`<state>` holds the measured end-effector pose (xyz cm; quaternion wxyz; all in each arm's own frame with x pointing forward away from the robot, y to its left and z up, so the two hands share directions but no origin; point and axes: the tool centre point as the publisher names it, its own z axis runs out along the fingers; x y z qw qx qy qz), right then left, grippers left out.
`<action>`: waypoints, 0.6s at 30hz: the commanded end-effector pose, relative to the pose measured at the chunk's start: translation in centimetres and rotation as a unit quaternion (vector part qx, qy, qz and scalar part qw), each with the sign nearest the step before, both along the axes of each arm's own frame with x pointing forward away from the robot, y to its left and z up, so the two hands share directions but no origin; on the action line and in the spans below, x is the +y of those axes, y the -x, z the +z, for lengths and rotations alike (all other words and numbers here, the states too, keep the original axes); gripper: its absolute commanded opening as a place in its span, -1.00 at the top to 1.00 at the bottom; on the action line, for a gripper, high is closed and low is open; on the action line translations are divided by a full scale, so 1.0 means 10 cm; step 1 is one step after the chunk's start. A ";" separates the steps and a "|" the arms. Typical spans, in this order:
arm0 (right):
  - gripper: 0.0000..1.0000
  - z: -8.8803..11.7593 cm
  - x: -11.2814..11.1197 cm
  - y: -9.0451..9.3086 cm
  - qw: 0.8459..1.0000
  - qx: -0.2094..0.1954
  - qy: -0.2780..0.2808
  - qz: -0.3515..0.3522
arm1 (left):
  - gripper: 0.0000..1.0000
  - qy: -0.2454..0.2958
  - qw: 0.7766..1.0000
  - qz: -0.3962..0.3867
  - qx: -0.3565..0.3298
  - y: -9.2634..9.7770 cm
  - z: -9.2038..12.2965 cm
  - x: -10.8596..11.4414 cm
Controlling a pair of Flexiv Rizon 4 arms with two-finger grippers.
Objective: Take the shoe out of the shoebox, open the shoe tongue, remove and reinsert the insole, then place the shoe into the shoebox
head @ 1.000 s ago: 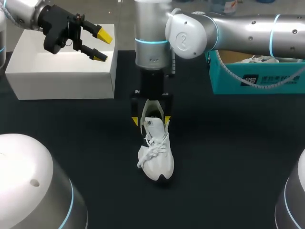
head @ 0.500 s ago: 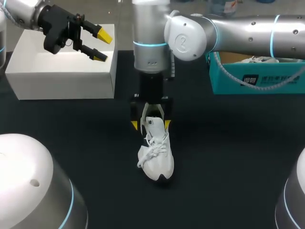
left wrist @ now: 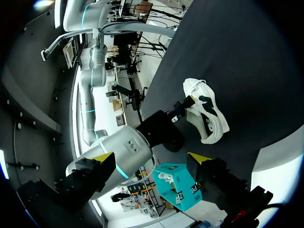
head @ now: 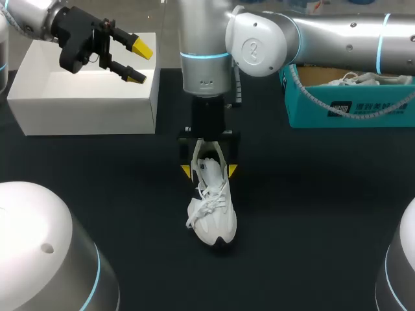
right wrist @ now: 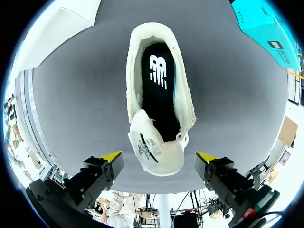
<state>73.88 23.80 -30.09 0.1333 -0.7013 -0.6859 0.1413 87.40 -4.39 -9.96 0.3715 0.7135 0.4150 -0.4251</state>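
Observation:
A white shoe (head: 213, 210) lies in the middle of the black table, toe toward the near edge. Its tongue (right wrist: 152, 147) is folded forward, and the black insole (right wrist: 159, 90) shows inside. My right gripper (head: 209, 170) hangs over the heel end, open, with a yellow tip on either side of the shoe (right wrist: 159, 95) and not touching it. My left gripper (head: 139, 63) is open and empty above the white box (head: 84, 91) at the back left. From there it looks across at the shoe (left wrist: 205, 111). The teal shoebox (head: 324, 107) stands at the back right.
The teal shoebox (left wrist: 178, 185) holds another white shoe (head: 353, 79). My right arm spans the back of the table from the right. Bare black table surface lies on both sides of the shoe and in front of it.
My right gripper has moved up a little and shifted toward the shoe's tongue, so its yellow tips sit higher beside the shoe. The left arm and the shoe have stayed still.

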 end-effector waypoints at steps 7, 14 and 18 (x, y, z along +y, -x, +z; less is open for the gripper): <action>1.00 0.08 0.07 0.26 0.999 -0.025 -0.026 -0.010 | -1.00 -0.002 1.000 -0.002 0.000 -0.01 0.00 0.00; 1.00 -0.03 0.02 0.15 0.999 -0.040 -0.025 0.001 | -1.00 -0.002 1.000 -0.002 0.000 -0.01 0.00 0.00; 1.00 -0.09 -0.02 0.06 0.999 -0.045 -0.025 0.005 | -1.00 -0.002 1.000 -0.002 0.000 -0.01 0.00 0.00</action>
